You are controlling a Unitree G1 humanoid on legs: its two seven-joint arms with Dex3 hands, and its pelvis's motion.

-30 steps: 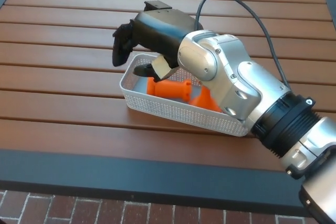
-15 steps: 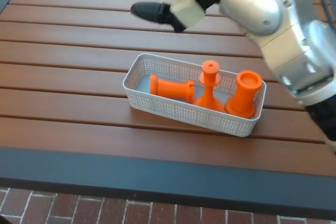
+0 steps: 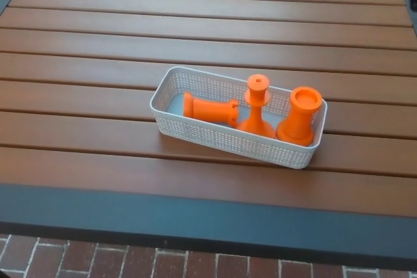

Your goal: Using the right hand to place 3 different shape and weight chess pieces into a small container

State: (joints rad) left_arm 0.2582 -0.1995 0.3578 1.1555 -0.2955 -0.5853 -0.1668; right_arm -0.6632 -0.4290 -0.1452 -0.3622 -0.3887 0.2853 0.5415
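All three orange chess pieces (image 3: 257,110) sit in the white mesh basket (image 3: 215,136) on the desk (image 3: 98,50); no fingers show, so their state is unknown.

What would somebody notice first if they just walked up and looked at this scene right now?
The bright orange chess pieces in the white mesh basket at the middle of the brown slatted table catch the eye first. One piece lies on its side at the basket's left end, a slim one stands upright in the middle, and a stout one stands at the right end. No robot hand shows clearly.
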